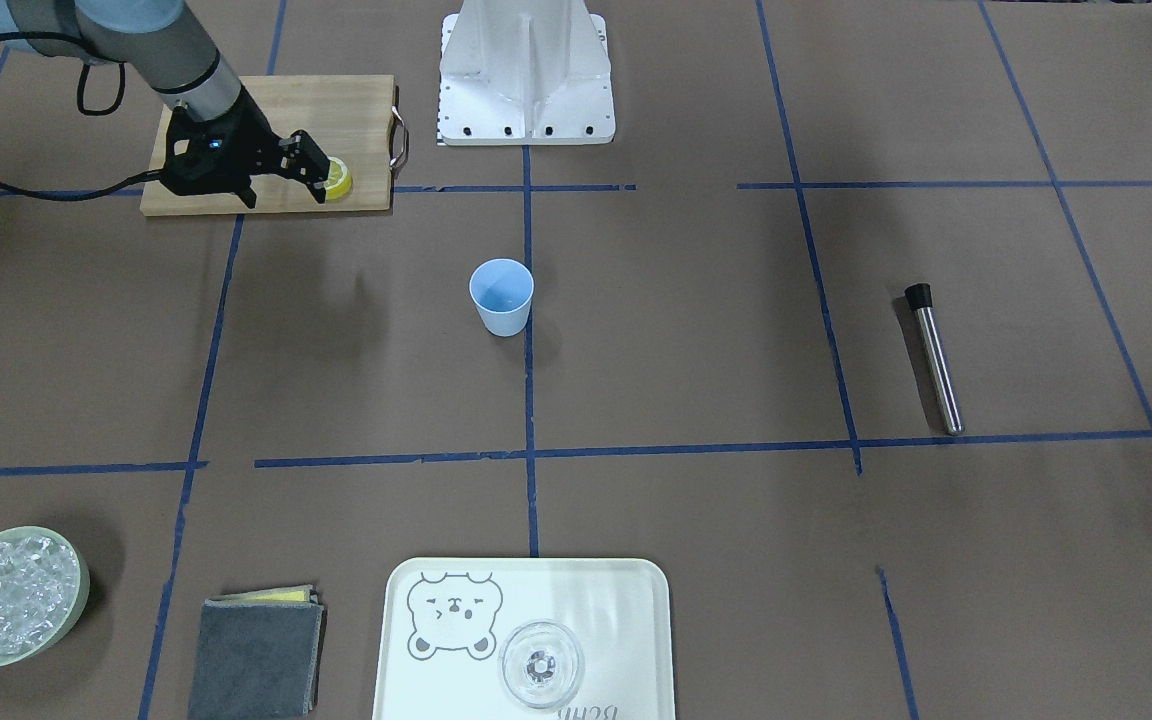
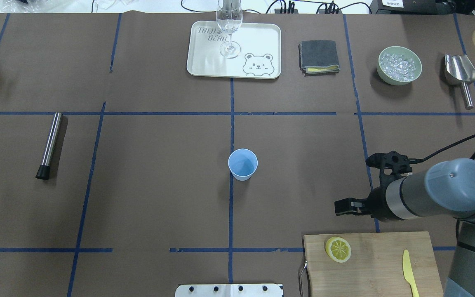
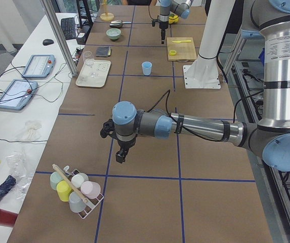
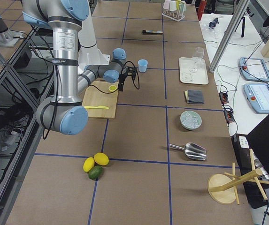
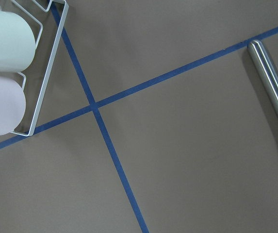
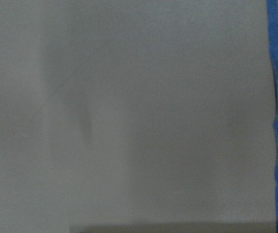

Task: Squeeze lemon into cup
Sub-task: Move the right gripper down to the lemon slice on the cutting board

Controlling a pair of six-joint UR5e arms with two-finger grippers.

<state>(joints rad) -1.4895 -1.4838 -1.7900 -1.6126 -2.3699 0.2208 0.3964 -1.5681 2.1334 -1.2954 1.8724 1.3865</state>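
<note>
The lemon slice [image 2: 338,249] lies flat on the wooden cutting board [image 2: 386,264], near the board's left end. It also shows in the front view [image 1: 341,181]. The light-blue cup [image 2: 243,164] stands upright and alone at the table's middle, also in the front view [image 1: 502,296]. My right gripper [image 1: 321,175] hovers above the board's edge by the lemon, fingers apart and holding nothing; it also shows in the overhead view [image 2: 340,206]. My left gripper [image 3: 122,154] shows only in the left side view, far from both, open and holding nothing.
A yellow knife [image 2: 409,272] lies on the board. A metal muddler [image 2: 50,144] lies at the left. At the far edge are a tray [image 2: 204,53] with a clear glass [image 2: 230,24], a grey cloth [image 2: 319,56], a bowl of ice [image 2: 399,65] and a scoop [image 2: 461,74].
</note>
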